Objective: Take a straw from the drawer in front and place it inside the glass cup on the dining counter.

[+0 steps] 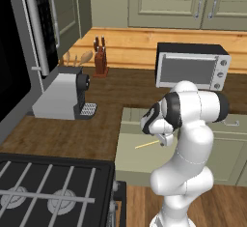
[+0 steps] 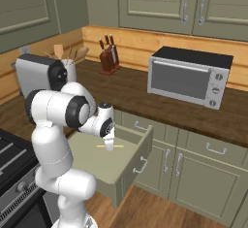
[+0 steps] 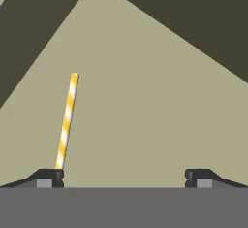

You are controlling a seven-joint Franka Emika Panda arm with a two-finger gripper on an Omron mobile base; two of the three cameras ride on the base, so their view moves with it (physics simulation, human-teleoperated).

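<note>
The drawer [image 1: 135, 162] [image 2: 102, 168] stands pulled out of the sage-green cabinet, its flat pale floor bare but for the straw. The straw [image 1: 146, 145] [image 2: 117, 146] [image 3: 67, 120] is a thin stick, striped yellow and white in the hand view, and it lies flat on that floor. My gripper [image 1: 166, 140] [image 2: 110, 143] [image 3: 123, 177] hangs over the drawer pointing down, open, with nothing between its fingers. In the hand view the straw's near end runs up to the left fingertip [image 3: 48, 177]. The glass cup and the dining counter are out of view.
On the brown worktop behind the drawer stand a grey coffee machine [image 1: 62, 95] [image 2: 38, 74], a knife block [image 1: 100, 59] [image 2: 109, 55] and a toaster oven [image 1: 190, 66] [image 2: 189, 76]. A stove [image 1: 48, 187] lies to the left. Closed cabinet doors [image 2: 203, 183] lie right of the drawer.
</note>
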